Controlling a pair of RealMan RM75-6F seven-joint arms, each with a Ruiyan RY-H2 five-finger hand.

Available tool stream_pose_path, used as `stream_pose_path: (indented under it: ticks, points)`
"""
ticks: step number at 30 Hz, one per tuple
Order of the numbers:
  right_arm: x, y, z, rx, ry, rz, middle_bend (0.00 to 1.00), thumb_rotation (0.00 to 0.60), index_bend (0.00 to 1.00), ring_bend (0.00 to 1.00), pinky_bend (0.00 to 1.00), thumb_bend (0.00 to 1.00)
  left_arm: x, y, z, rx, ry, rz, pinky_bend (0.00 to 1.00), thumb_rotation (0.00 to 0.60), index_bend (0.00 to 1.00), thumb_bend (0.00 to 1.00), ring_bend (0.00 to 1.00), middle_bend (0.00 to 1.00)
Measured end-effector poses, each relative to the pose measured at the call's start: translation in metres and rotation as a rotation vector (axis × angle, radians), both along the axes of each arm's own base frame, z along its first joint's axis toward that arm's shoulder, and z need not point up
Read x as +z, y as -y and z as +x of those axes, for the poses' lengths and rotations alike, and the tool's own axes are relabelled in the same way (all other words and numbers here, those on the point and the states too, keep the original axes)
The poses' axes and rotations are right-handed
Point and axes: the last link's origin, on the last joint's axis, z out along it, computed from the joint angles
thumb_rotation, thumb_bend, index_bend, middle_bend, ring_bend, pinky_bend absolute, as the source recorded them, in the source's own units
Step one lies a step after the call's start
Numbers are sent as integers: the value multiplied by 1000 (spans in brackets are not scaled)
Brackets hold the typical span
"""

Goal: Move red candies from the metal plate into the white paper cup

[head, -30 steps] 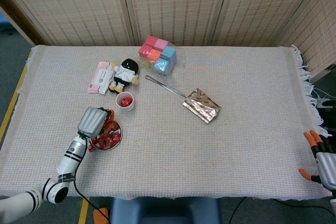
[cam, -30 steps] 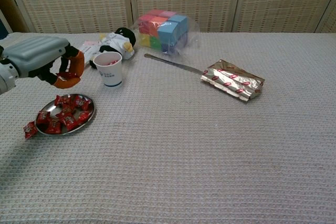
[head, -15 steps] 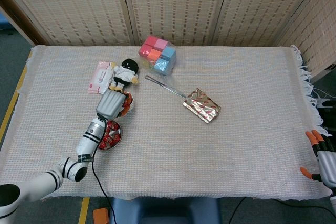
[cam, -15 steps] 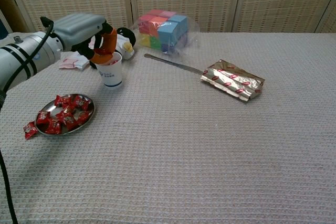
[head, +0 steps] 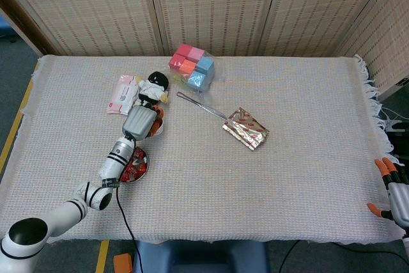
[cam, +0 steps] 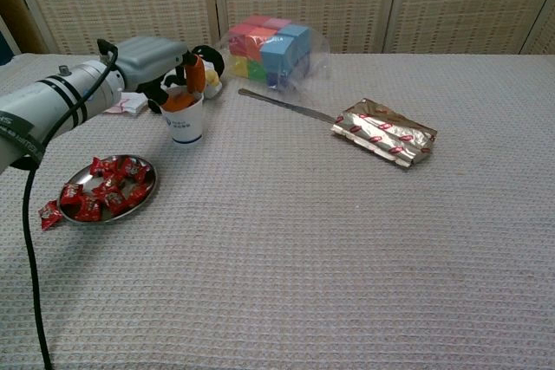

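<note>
The white paper cup (cam: pixel 186 122) stands behind the metal plate (cam: pixel 150 181), which holds several red candies (cam: pixel 104 190). One more red candy (cam: pixel 48 213) lies on the cloth at the plate's left. My left hand (cam: pixel 160 61) hovers right over the cup, its orange fingertips (cam: pixel 192 75) curled down at the rim. Whether a candy sits between them is hidden. In the head view the left hand (head: pixel 140 121) covers most of the cup, and the plate (head: pixel 144 165) shows beneath the forearm. My right hand (head: pixel 393 190) hovers at the table's near right corner, fingers apart and holding nothing.
Behind the cup lie a penguin toy (head: pixel 153 87) and a pink packet (head: pixel 121 94). A bag of coloured blocks (head: pixel 192 66) stands at the back. A long metal utensil (head: pixel 201 107) leads to a foil packet (head: pixel 246 128) at mid-table.
My left hand rose from above the plate and travelled back and right to the cup, then lowered its fingertips to the rim. The right hand stayed put.
</note>
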Motion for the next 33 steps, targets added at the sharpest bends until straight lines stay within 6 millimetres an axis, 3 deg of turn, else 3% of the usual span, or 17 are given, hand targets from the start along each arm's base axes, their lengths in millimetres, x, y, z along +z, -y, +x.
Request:
stream_pose_path:
  ticks: [8,12,15,18,23,28,33]
  points:
    - [0,-1,1,5,3,4,0,600,0,0,193,90,11,8,0,-33,47,14,455,600,220,403,193,242]
    - [-1,-2,4,17,7,8,0,600,0,0,194,90,23,26,-3,-63,102,21,458,600,205,399,179,229]
    - [0,-4,6,27,11,9,0,600,0,0,194,90,35,46,-10,-65,157,14,519,600,195,395,166,212]
    - [0,-6,8,38,14,11,0,600,0,0,194,90,50,73,-27,-44,204,10,641,600,190,390,167,210]
    - [-2,-7,11,52,17,22,0,600,0,0,194,90,70,133,-80,53,201,21,795,600,186,383,271,233]
    - [-3,-9,13,65,20,30,0,600,0,0,193,90,71,189,-127,167,136,22,812,600,170,379,294,248]
    - [-6,-10,16,82,24,46,0,600,0,0,194,91,58,213,-144,210,98,41,815,600,151,378,327,256]
